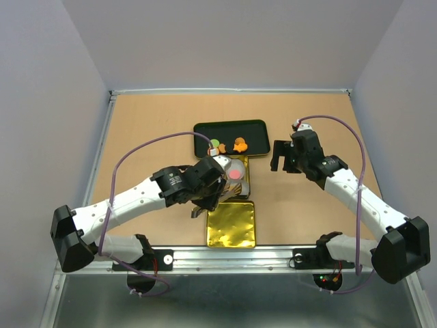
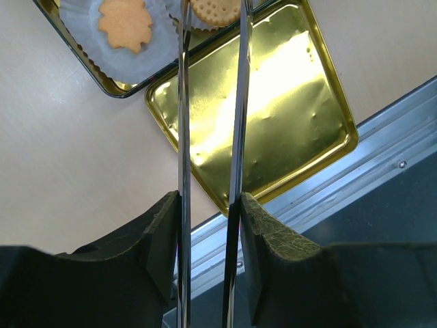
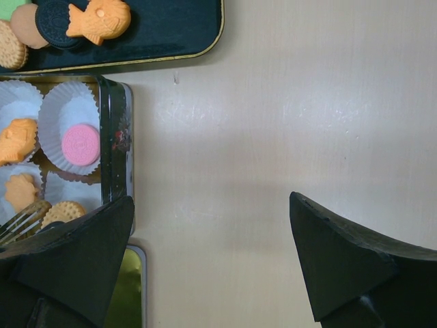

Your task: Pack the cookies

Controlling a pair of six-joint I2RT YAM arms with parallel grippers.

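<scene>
My left gripper (image 1: 209, 194) is shut on metal tongs (image 2: 183, 102), whose two blades run between its fingers (image 2: 210, 212). The tong tips reach a round tan cookie (image 2: 215, 10) in a paper cup of the tin box (image 3: 113, 137). The tin also holds a leaf-shaped orange cookie (image 2: 125, 24), an orange fish cookie (image 3: 17, 140) and a pink cookie (image 3: 81, 144). The black tray (image 1: 232, 130) carries an orange fish cookie (image 3: 99, 18), a dark round cookie (image 3: 54, 14), a green one (image 3: 13, 7) and a tan one. My right gripper (image 1: 280, 158) is open and empty (image 3: 212, 253) over bare table right of the tin.
The gold lid (image 1: 231, 224) lies flat on the table just in front of the tin, near the metal rail (image 2: 382, 171) at the table's front edge. White paper cups (image 3: 65, 109) line the tin. Walls enclose the table on three sides.
</scene>
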